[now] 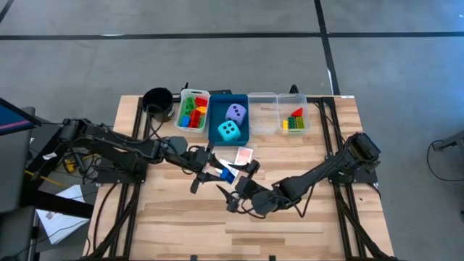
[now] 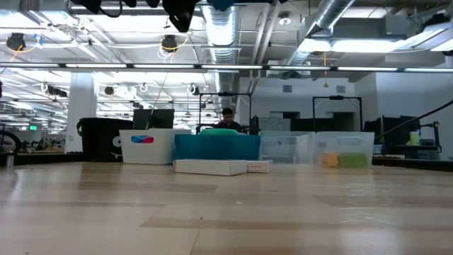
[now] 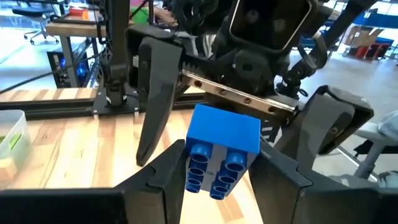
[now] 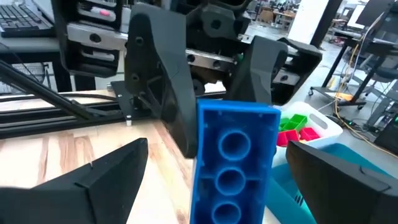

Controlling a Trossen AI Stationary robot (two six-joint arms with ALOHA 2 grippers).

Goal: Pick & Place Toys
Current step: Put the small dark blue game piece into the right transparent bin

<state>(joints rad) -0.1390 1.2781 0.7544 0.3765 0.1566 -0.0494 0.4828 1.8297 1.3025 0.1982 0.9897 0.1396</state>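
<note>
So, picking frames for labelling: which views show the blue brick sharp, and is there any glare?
Both wrist views show the brick large and sharp; the high view shows it tiny between the left gripper and right gripper; the low view misses it, with bright ceiling lights.

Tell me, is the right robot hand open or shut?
Open: the right gripper has its fingers spread wide either side of the blue brick, not touching it.

Worktop (image 1: 181,225): pale wood planks on a dark frame. Along the far edge, in a row from the left corner: black cup (image 1: 156,100), white tray (image 1: 193,110), blue tray (image 1: 230,121), then two clear trays (image 1: 262,112) side by side toward the right corner. One card pack (image 1: 245,154) lies flat just in front of the blue tray.
</note>
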